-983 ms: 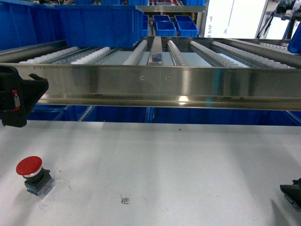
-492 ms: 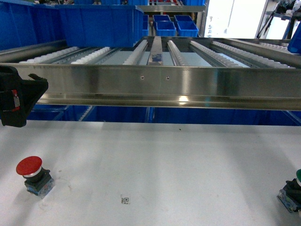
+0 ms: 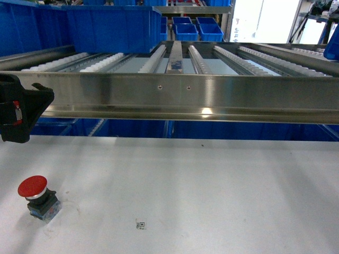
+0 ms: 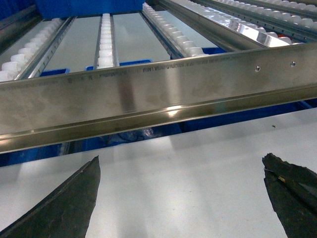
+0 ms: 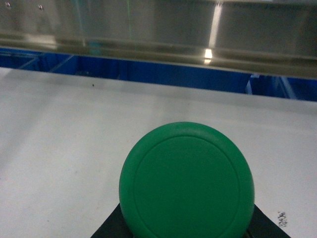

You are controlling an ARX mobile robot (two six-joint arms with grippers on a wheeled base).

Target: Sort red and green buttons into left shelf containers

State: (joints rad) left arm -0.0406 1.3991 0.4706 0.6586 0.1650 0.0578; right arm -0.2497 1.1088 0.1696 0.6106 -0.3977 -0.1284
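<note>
The red button (image 3: 33, 193), with a red mushroom cap on a blue block, stands on the white table at the front left. My left gripper (image 4: 182, 158) hovers open above the table in front of the rack, with nothing between its dark fingers (image 4: 69, 208); its black body (image 3: 16, 114) shows at the left edge, above the red button. The green button (image 5: 187, 181) fills the lower middle of the right wrist view, cap towards the camera, with my right gripper (image 5: 185, 230) shut on it. Large deep blue bins (image 3: 106, 26) stand at the rack's back left.
A steel front rail (image 3: 185, 98) crosses the view ahead, with roller tracks (image 3: 153, 58) behind it. Smaller blue bins (image 3: 197, 29) sit far back. More blue bins lie under the rack (image 3: 137, 128). A small printed mark (image 3: 141, 225) is on the table.
The green button and my right gripper showed at the head view's right edge; both have now left that view. The left arm and red button have not moved.
</note>
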